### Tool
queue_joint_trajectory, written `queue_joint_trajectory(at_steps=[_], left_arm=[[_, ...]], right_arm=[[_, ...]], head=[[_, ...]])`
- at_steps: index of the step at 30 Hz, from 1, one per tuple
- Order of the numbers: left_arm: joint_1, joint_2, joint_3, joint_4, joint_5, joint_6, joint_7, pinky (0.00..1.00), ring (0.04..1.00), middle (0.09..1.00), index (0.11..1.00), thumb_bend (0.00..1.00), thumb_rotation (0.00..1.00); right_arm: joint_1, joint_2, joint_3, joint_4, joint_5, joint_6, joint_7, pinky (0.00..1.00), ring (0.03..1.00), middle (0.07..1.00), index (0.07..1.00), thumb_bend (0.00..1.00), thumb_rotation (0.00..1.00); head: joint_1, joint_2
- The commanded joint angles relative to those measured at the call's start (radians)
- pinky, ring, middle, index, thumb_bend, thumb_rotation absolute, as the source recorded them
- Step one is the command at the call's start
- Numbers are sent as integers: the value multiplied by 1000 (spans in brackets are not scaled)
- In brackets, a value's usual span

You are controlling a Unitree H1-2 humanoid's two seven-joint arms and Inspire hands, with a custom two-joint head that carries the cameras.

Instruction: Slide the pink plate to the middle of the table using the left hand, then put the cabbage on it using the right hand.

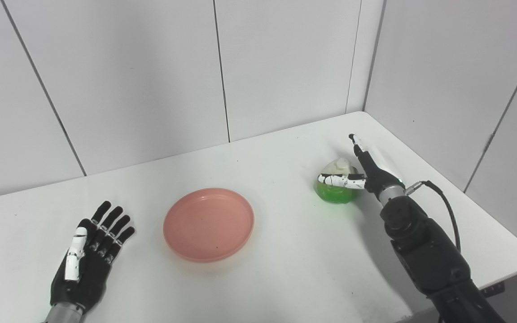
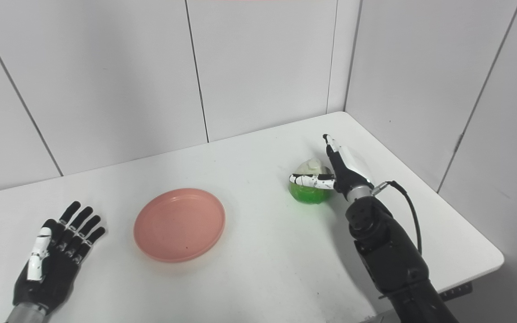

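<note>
white table (image 1: 285, 269) meets panelled walls; right hand (image 1: 366, 172) open beside cabbage (image 1: 337, 190).

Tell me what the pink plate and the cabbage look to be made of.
Pink plate: likely matte plastic, with even colour, a soft sheen and a moulded rim. Cabbage: looks like a glossy, translucent plastic or rubber toy, with a glowing green base and a pale top. Neither material is certain.

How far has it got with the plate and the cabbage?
The pink plate already sits near the table's middle, empty, and the left hand lies open and flat beside it. The right hand is at the cabbage, thumb across its front, not closed around it. Left to do: grasp the cabbage and place it on the plate.
</note>
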Motion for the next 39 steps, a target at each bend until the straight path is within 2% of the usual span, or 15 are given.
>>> queue_joint_trajectory(at_steps=[1,13,19,28,30,31,35,37,38,39], left_arm=[[40,18,3,38,9,36,10,871,900,908,897,470,819],[43,18,2,31,8,39,10,878,905,912,900,483,814],[47,14,5,7,3,57,23,863,896,906,893,473,803],[40,16,-1,21,12,45,20,874,904,914,904,473,820],[40,15,0,18,11,47,23,870,899,908,897,476,815],[40,14,0,17,10,48,24,867,896,905,894,477,809],[43,11,1,6,6,56,25,860,894,905,895,474,806],[45,11,1,-1,3,62,26,866,900,911,899,475,804],[45,10,1,-3,3,64,28,867,901,911,899,475,804],[45,10,2,-5,3,65,29,868,901,911,898,473,806]], right_arm=[[-49,-18,-1,-7,6,-58,-25,896,1000,1000,1000,1000,534],[-67,-36,30,42,38,-57,4,897,1000,1000,1000,1000,529],[-68,-59,54,37,48,-41,51,874,994,1000,1000,1000,557],[-83,-72,69,62,64,-39,84,916,994,1000,1000,1000,453],[-85,-66,61,64,71,-34,71,876,937,956,984,1000,352],[-85,-65,60,67,69,-46,60,841,898,917,945,1000,288],[-87,-59,57,77,74,-68,34,612,654,681,729,939,43],[-92,-54,61,86,65,-60,19,573,587,612,635,899,8],[-96,-52,64,91,60,-54,12,571,583,608,629,897,6],[-98,-51,66,94,57,-51,6,539,552,546,564,718,3]], head=[[1,1],[2,9],[3,14],[1,13],[1,15],[1,15],[3,18],[3,18],[3,18],[3,18]])
